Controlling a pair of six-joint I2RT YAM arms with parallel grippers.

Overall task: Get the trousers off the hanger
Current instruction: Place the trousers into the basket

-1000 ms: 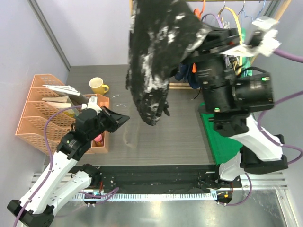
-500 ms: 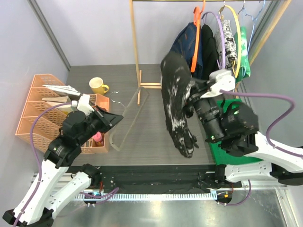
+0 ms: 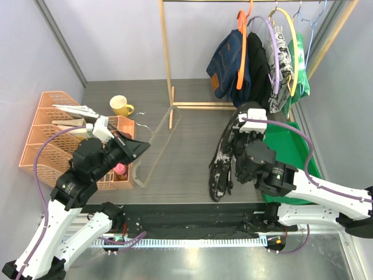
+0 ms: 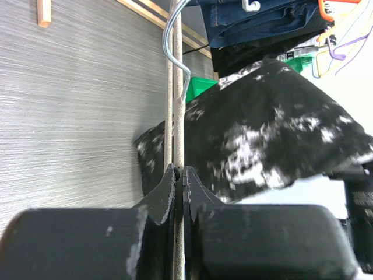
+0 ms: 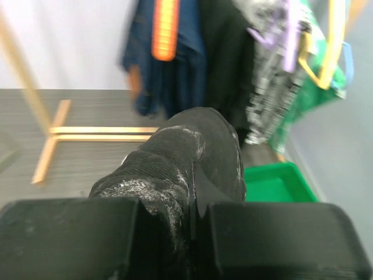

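The right pincer point(image 5: 193, 201) is burying its tips in the black-and-white marbled trousers point(image 3: 222, 169), so from overhead its jaws are hiding under cloth. The wrist view is showing them clamping a thick fold. The clear hanger point(image 3: 156, 149) is hard to make out against the grey tabletop point(image 3: 186, 169) (only its outline and wire hook point(image 4: 166, 44) are showing). The clothes rail point(image 3: 165, 58) is running off the top edge, and the green bin point(image 3: 280, 149) is lying partly behind the right arm. The marbled trousers are drooping low near the tabletop's front edge, well apart from the hanger, with bare tabletop lying between them. The left pincer point(image 4: 177, 175) is gripping the hanger's thin bar, jaws nearly touching. Navy denim trousers point(image 3: 226, 55), black trousers point(image 3: 254, 64), newspaper-print trousers point(image 3: 282, 55) and green mottled trousers point(image 3: 301, 76) are hanging on the rail.
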